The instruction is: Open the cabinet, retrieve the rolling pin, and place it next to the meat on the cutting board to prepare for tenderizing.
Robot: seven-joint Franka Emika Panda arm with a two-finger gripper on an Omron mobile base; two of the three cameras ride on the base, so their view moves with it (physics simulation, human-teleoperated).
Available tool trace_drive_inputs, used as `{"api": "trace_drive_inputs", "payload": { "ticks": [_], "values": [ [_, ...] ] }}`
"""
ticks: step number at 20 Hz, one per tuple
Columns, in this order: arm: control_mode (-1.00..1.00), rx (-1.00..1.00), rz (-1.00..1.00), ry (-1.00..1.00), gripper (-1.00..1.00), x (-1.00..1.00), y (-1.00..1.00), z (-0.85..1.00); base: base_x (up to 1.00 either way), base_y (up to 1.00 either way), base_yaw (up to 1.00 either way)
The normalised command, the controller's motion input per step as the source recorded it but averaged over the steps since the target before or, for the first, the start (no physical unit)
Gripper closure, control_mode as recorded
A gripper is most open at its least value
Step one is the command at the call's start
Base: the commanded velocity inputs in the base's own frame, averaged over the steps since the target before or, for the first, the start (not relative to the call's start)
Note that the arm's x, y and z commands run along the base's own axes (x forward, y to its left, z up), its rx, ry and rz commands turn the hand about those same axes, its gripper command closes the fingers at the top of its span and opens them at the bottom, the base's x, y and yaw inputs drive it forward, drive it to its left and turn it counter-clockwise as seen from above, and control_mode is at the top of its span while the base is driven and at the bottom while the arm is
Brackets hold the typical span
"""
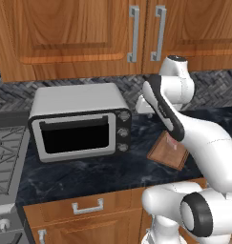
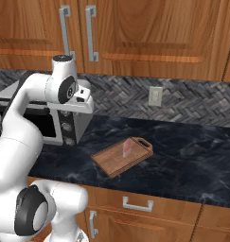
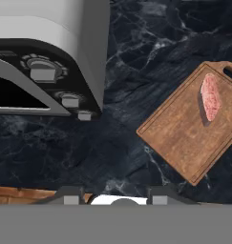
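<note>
The cabinet (image 1: 74, 33) (image 2: 149, 33) hangs above the counter with both doors shut, its grey bar handles (image 1: 133, 33) side by side at the middle. The rolling pin is out of view. On the dark counter lies the cutting board (image 1: 166, 152) (image 2: 117, 158) (image 3: 186, 131), and the meat (image 2: 127, 148) (image 3: 211, 96) rests near the board's handle end. My gripper (image 3: 116, 196) hovers high above the counter between the oven and the board, pointing down. Its fingertips (image 3: 72, 194) stand apart with nothing between them. My arm covers part of the board in the left base view.
A silver toaster oven (image 1: 79, 121) (image 2: 57, 127) (image 3: 46, 57) stands left of the board. A stove (image 1: 5, 157) borders the counter's left end. A wall outlet (image 2: 155, 96) sits on the backsplash. Drawer fronts with handles (image 1: 87, 207) run below the counter edge.
</note>
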Motion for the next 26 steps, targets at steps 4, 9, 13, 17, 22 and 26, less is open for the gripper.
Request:
{"api": "trace_drive_inputs", "payload": {
  "ticks": [4, 9, 13, 17, 22, 26],
  "values": [
    [-1.00, 0.00, -0.02, -0.06, -1.00, -0.05, 0.00, 0.00, 0.00, 0.00, 0.00],
    [-1.00, -0.07, -0.09, -0.30, -1.00, -0.33, -0.05, 0.12, 0.00, 0.00, 0.00],
    [-1.00, -0.08, -0.16, -0.37, -1.00, -0.28, -0.20, 0.33, 0.00, 0.00, 0.00],
    [-1.00, -0.03, -0.14, -0.33, -1.00, -0.15, -0.31, 0.38, 0.00, 0.00, 0.00],
    [-1.00, 0.00, -0.09, -0.20, -1.00, 0.01, -0.35, 0.41, 0.00, 0.00, 0.00],
    [-1.00, 0.00, -0.01, -0.22, -1.00, 0.13, -0.21, 0.38, 0.00, 0.00, 0.00]
  ]
}}
